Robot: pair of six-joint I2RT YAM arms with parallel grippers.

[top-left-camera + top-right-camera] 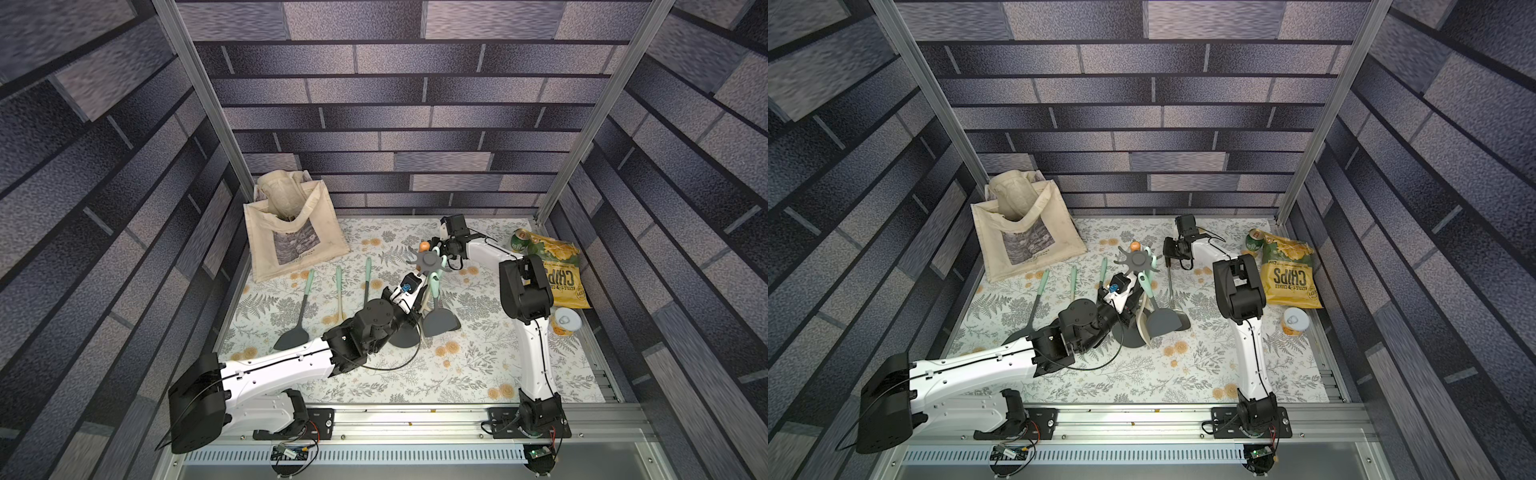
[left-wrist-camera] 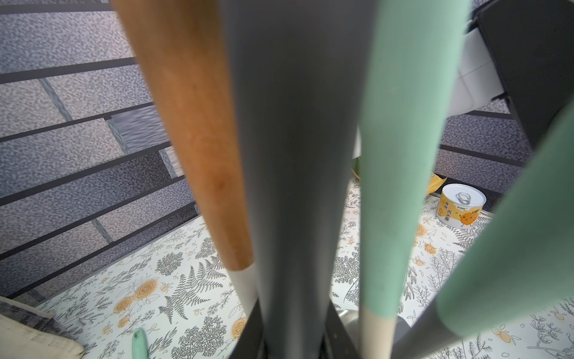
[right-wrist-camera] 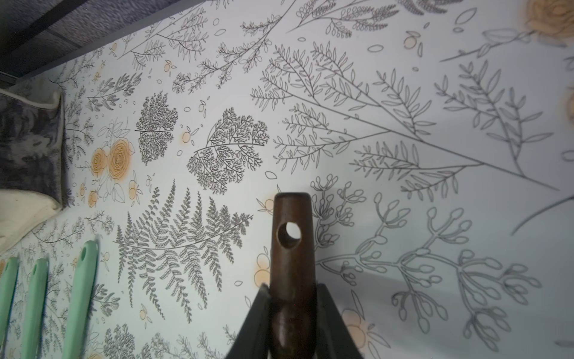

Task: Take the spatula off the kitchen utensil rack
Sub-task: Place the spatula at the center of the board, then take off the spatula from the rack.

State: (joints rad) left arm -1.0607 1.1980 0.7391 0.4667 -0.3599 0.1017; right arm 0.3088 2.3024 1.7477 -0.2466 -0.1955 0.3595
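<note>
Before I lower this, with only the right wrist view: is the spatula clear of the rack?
Observer: Yes. In a top view the spatula runs beside the rack, with its handle apart from the hooks.
Operator: Is the rack held?
Observer: The left gripper is shut on it.
Operator: What hangs there?
Observer: The left wrist view shows one wooden-handled utensil and two mint-handled utensils.
</note>
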